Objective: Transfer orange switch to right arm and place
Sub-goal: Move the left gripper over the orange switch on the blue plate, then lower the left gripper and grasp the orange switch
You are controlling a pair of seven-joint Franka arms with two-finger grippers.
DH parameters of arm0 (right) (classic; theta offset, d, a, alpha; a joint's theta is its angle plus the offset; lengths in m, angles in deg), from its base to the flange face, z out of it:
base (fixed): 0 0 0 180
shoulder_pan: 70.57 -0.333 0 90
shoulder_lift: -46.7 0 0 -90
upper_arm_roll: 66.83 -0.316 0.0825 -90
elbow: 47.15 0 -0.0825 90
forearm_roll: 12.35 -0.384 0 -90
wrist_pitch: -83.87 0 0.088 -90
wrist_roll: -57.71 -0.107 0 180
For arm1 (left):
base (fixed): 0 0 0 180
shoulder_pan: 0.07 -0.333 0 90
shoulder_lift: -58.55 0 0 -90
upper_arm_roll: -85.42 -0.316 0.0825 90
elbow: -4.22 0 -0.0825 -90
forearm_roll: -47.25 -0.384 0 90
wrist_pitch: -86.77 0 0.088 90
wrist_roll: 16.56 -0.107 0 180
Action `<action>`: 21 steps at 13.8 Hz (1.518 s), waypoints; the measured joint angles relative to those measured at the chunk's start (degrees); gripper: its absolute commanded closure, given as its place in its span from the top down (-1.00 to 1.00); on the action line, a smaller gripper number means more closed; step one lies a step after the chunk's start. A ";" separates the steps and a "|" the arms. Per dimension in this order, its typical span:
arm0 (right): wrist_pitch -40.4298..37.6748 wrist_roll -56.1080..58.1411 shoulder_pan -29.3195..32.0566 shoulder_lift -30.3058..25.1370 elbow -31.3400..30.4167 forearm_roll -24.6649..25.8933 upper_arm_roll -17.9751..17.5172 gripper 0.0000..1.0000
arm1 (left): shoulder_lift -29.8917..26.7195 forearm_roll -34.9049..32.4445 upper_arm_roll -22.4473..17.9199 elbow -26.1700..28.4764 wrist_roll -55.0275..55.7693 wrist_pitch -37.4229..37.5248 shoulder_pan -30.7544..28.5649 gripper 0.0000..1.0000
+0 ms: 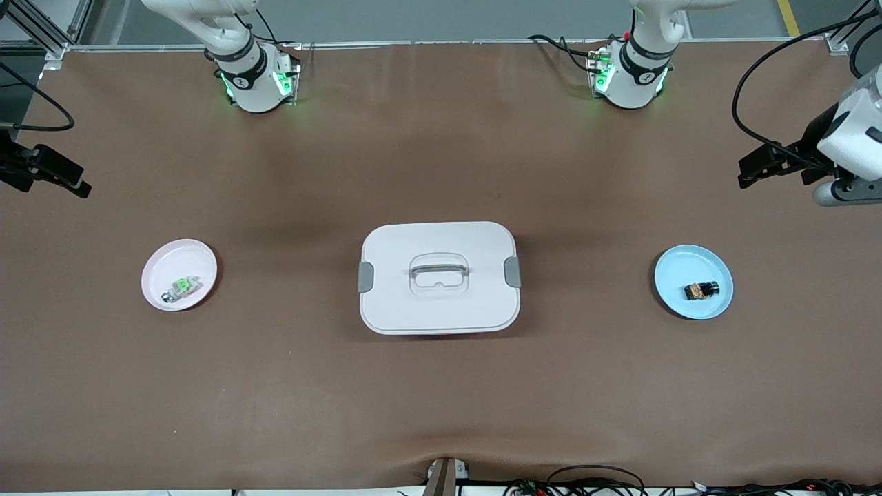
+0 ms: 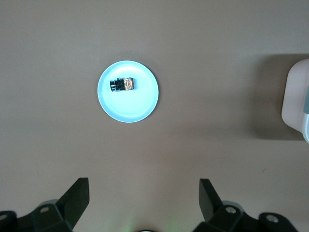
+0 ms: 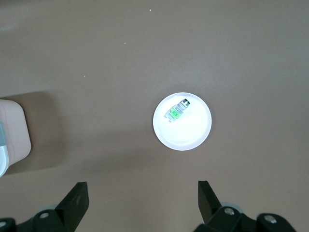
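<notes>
1. We see the orange switch (image 1: 701, 290) lying on its side in the blue plate (image 1: 674, 270), toward the left arm's end of the table; nothing touches it.
2. Bare brown table (image 1: 441, 399) surrounds that plate on every side, with wide room between it and the white lidded box (image 1: 439, 277) at the middle.
3. The left gripper (image 2: 144, 195) hangs high over the table near the blue plate, fingers (image 2: 77, 193) spread wide, holding nothing.
4. The right gripper (image 3: 143, 195) waits over the right arm's end, jaws wide and empty, near the pink plate (image 1: 196, 258) carrying the green-faced part (image 1: 180, 287).
5. The table's front edge runs straight near the cables (image 1: 592, 482).
6. We can read no writing on any part.
</notes>
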 measured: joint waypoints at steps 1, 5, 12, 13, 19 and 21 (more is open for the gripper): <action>0.00 0.00 0.00 0.00 0.00 0.00 0.00 1.00 | 0.63 -0.01 -0.02 0.00 0.00 0.00 -0.31 1.00; -0.02 0.00 0.00 0.00 0.03 0.00 -0.03 1.00 | 4.27 -0.01 -0.08 0.06 -0.36 -2.15 -2.80 1.00; -0.03 0.00 0.00 0.01 0.06 0.00 -0.05 1.00 | 11.18 -0.02 -0.11 3.17 -0.41 -14.63 -4.25 1.00; -0.04 0.00 0.00 0.01 0.06 0.00 -0.07 1.00 | 11.64 -0.02 -0.11 5.25 -0.41 -17.49 -4.36 1.00; -0.05 0.00 0.00 0.01 0.08 0.00 -0.09 1.00 | 14.98 -0.03 -0.11 14.93 -0.57 -32.62 -4.88 1.00; -0.06 0.00 0.00 0.02 0.09 0.00 -0.09 1.00 | 17.81 -0.03 -0.11 15.22 -1.44 -35.38 -5.22 1.00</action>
